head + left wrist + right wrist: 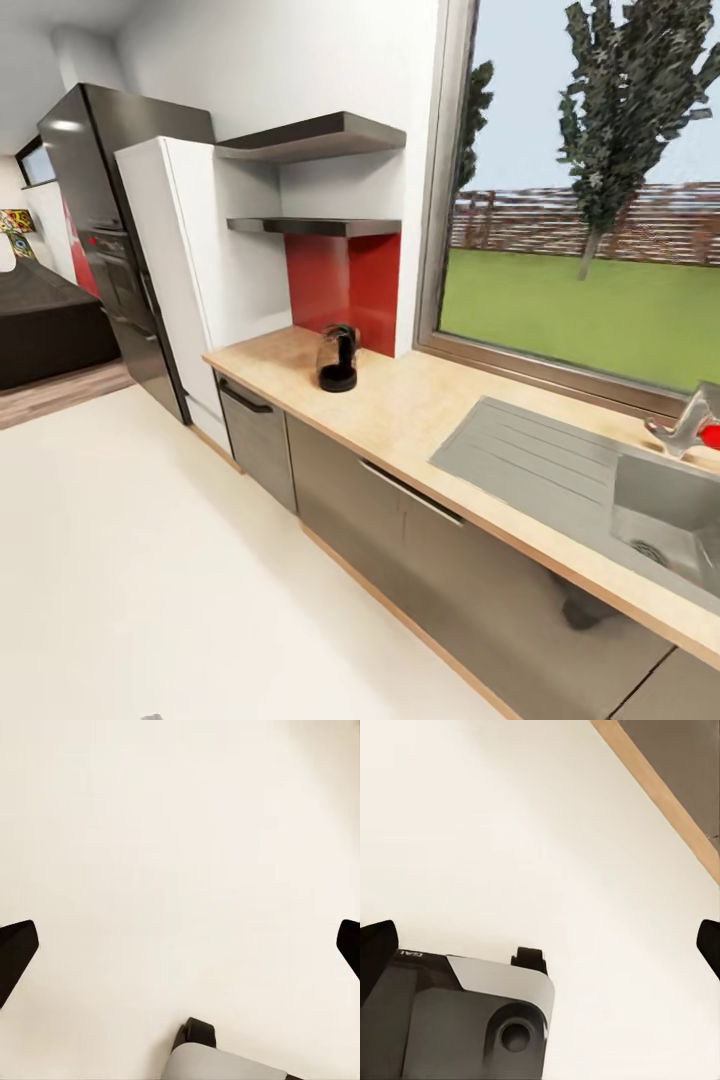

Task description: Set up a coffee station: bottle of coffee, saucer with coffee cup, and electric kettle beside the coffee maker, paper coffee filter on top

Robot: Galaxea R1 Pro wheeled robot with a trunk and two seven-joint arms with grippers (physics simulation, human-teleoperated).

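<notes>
In the head view, the worktop [420,400] is running along the wall under a big window [590,190]. The electric kettle [338,357] is standing upright on it, near the far end and close to the back edge, just in front of a red wall panel [345,280]. The steel sink [660,510] is sitting in the worktop toward the near end, well apart from the kettle. Above the kettle, the kitchen shelf [320,227] is hanging on the wall, and a second shelf [315,137] is hanging higher up.

In the left wrist view, the left pincer [180,949] is pointing down at the pale floor [165,832]. Its two dark fingertips [16,949] are standing far apart, holding nothing. A piece of the robot base [217,1066] with a black wheel is showing under it.

In the right wrist view, the right pincer [540,945] is also spread wide and is holding nothing. Here more of the robot base [472,1020] is showing, and also the wooden strip [660,795] at the foot of the cabinets.
</notes>
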